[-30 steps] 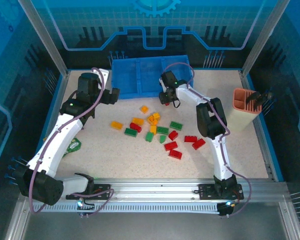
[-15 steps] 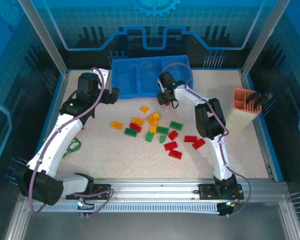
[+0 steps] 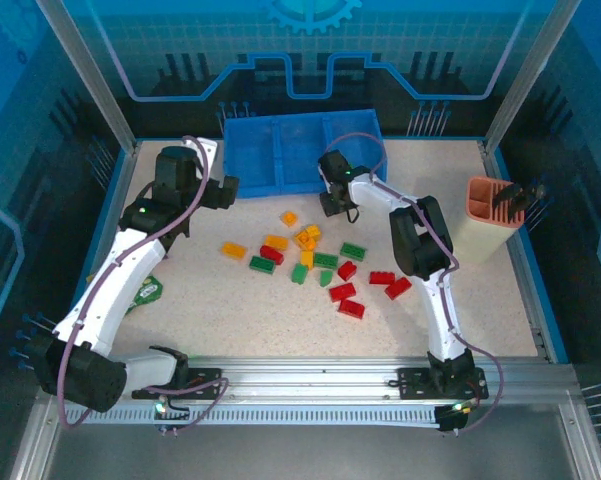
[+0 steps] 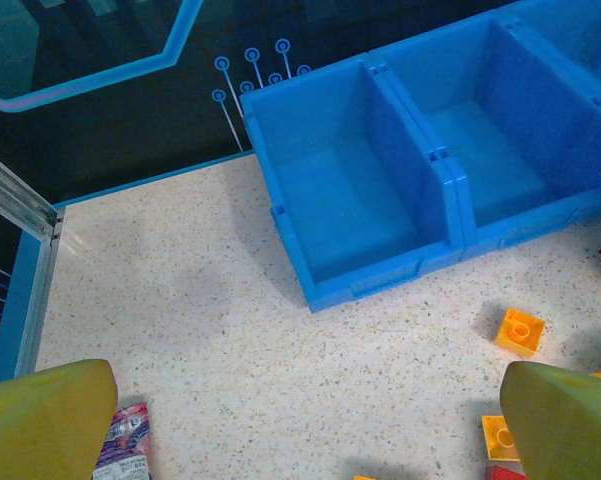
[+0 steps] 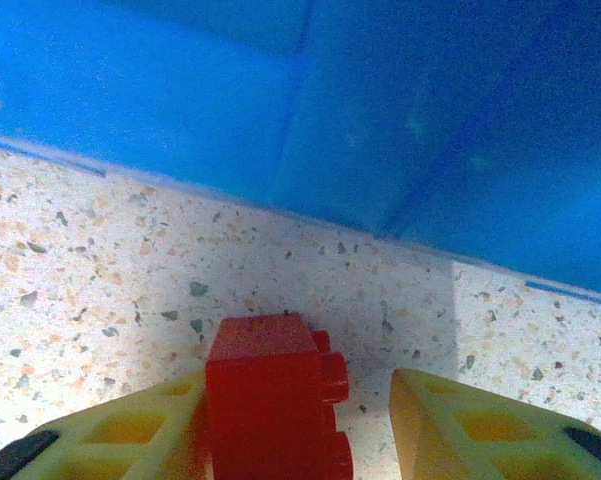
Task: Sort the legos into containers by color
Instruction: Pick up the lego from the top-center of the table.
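Desk: the stone-look desk [image 3: 230, 300] is cream-white, flecked all over with grey, tan and dark specks.
Tray: the low three-compartment plastic tray [image 4: 365, 280] is plain bright blue, inside and out.
Bricks: the small studded plastic bricks come in three plain colours, such as the red brick [image 5: 270, 385], the orange-yellow brick [image 4: 519, 331] and the green brick [image 3: 353, 251].
Hands: the left hand [image 4: 305, 400] and the right hand [image 5: 300, 400] both have olive-yellow fingers [image 4: 40, 420].
Arms: the left arm [image 3: 120, 270] and the right arm [image 3: 435, 290] are white with black joints and purple cables.
Holder: the slotted holder [image 3: 485, 200] is orange-pink on top, paler tan below.
Packet: the crinkled packet [image 4: 120, 445] is printed pink, white and purple.
Back wall: the back wall [image 3: 300, 50] is blue with pale cyan line-work.
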Robot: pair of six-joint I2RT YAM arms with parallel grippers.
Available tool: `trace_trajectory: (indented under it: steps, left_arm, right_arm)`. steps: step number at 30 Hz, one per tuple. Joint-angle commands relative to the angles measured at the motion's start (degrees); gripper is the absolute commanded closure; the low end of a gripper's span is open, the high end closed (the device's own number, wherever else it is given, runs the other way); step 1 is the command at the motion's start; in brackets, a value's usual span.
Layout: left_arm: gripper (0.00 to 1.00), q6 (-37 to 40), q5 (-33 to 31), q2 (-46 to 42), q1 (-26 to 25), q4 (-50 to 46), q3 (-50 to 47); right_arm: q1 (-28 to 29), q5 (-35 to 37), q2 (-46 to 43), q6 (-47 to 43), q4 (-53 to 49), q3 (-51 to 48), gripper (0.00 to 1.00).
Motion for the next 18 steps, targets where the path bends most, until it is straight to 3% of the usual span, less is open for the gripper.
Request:
trace_trajectory:
  steps: [1, 9, 18]
  left_arm:
    - [0.01, 0.63, -0.79, -1.57, -0.45, 1.50, -0.46]
    - [0.01, 1.09, -1.33, -1.74, -0.59, 1.37, -0.73]
    - [0.01, 1.45, -1.56, -1.74, -0.81, 1.74, -1.17]
  right_arm:
    - [0.43, 0.51, 1.26, 1.11, -1.32, -1.00, 0.53]
    - [0.31, -1.08, 1.96, 0.85, 0.82, -0.63, 0.54]
    - [0.08, -1.32, 2.37, 0.59, 1.13, -0.47, 0.70]
